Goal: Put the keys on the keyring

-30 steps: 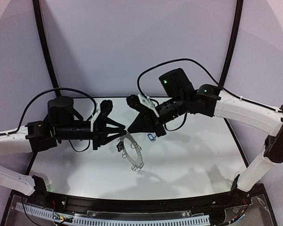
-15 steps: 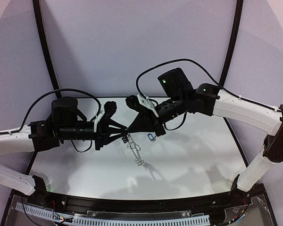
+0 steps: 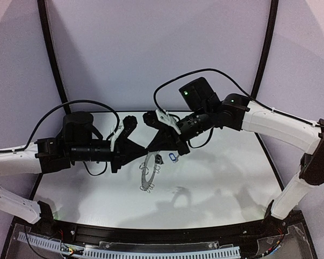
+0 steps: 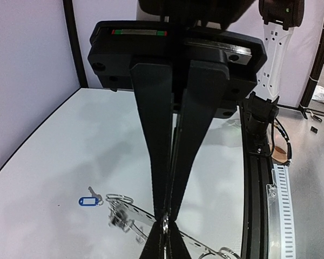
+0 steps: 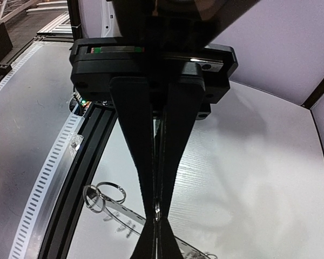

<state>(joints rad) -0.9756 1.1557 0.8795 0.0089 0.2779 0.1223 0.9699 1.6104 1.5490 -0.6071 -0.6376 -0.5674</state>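
Note:
The keyring [image 3: 147,175] hangs above the table, tilted, its silver loops showing. My left gripper [image 3: 146,150] and right gripper [image 3: 152,148] meet tip to tip at its top rim, both shut on it. In the left wrist view my gripper [image 4: 165,221] pinches a silver loop of the keyring [image 4: 135,215]. In the right wrist view my gripper [image 5: 156,211] pinches the same spot on the keyring [image 5: 119,210]. The blue-tagged key [image 3: 173,157] lies loose on the table and also shows in the left wrist view [image 4: 88,200]. A small dark blurred piece, seemingly the black-headed key [image 3: 158,159], dangles from the ring [image 4: 117,220].
The white table [image 3: 221,178] has a black rail [image 3: 151,234] along its near edge, also seen in the left wrist view [image 4: 256,178] and the right wrist view [image 5: 75,178]. Curved black posts and cables rise behind the arms.
My left gripper closed and shifted slightly right; my right gripper stayed shut and barely moved. The keyring swung under them: open face, then edge-on, now tilted to the left. The dark piece moved from the ring's left to its right.

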